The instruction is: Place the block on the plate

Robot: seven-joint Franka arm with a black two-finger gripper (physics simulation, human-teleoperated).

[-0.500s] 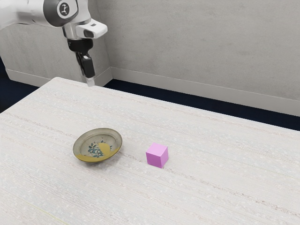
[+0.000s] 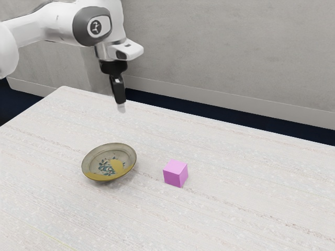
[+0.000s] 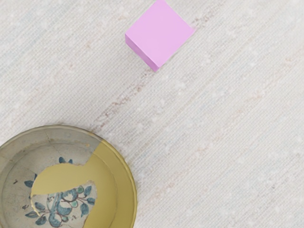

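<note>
Exterior view: a white robot arm (image 2: 57, 26) enters from the exterior view's upper left, its end effector (image 2: 121, 107) pointing down and suspended above the bench (image 2: 246, 209), seen against the bench's far edge. The end effector has hold of nothing; how far open it is cannot be told. The pink block (image 2: 176, 173), a small cube, rests on the bench, to the exterior view's right of the plate (image 2: 109, 162) and apart from it. The plate is round and shallow with a raised rim, grey-beige in part and yellow in part, and bears a blue-green motif of leaves and flowers; the block is not on it. Beyond the bench's far edge lie a dark blue floor (image 2: 209, 111) and a plain grey wall (image 2: 225, 47).

Wrist view: block and plate are seen from above, a bare stretch of pale, streaked bench surface between them. One corner of the block is directed toward the plate's side.
</note>
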